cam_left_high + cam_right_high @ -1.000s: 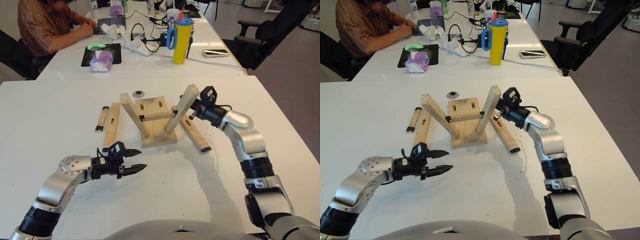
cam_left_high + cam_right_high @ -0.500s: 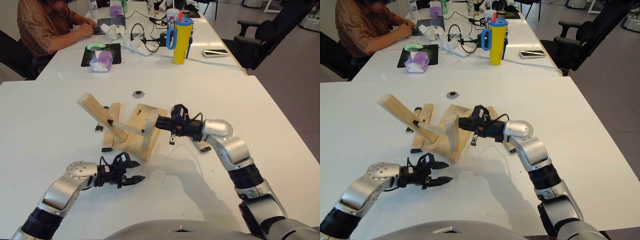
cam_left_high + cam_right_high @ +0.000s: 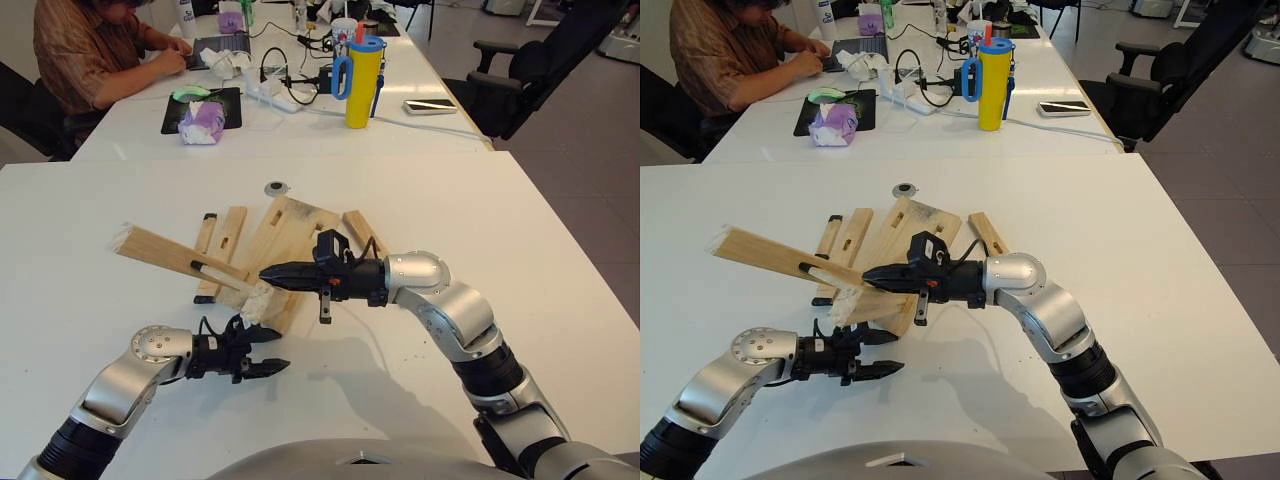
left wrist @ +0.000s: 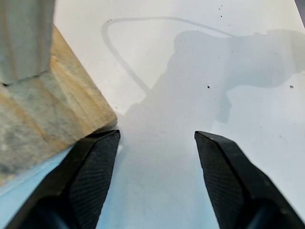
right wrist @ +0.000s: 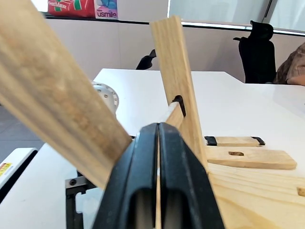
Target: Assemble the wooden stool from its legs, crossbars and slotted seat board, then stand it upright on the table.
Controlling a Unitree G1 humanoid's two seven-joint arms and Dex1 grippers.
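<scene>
The slotted seat board [image 3: 292,222] lies tilted on the white table [image 3: 520,220], its far end lifted. Two legs stick out of it, joined by a crossbar [image 3: 216,272]. The long leg [image 3: 165,255] leans far to the left, and the other leg's end [image 3: 260,298] points toward me. My right gripper [image 3: 266,272] is shut, its tips [image 5: 158,126] pressed in between the legs by the crossbar. My left gripper [image 3: 268,352] is open low over the table, one finger [image 4: 95,162] just beside the board's near corner.
A loose slotted leg [image 3: 228,240], a short crossbar [image 3: 205,234] and another leg [image 3: 362,230] lie flat beside the board. A small round part [image 3: 276,188] sits behind it. A yellow bottle [image 3: 363,80], a phone [image 3: 432,105] and a tissue pack [image 3: 205,122] stand on the far table.
My right gripper has swept left and toward me, tipping the half-built stool over to the left. The long leg leans further left. My left gripper stays low near the board's corner.
</scene>
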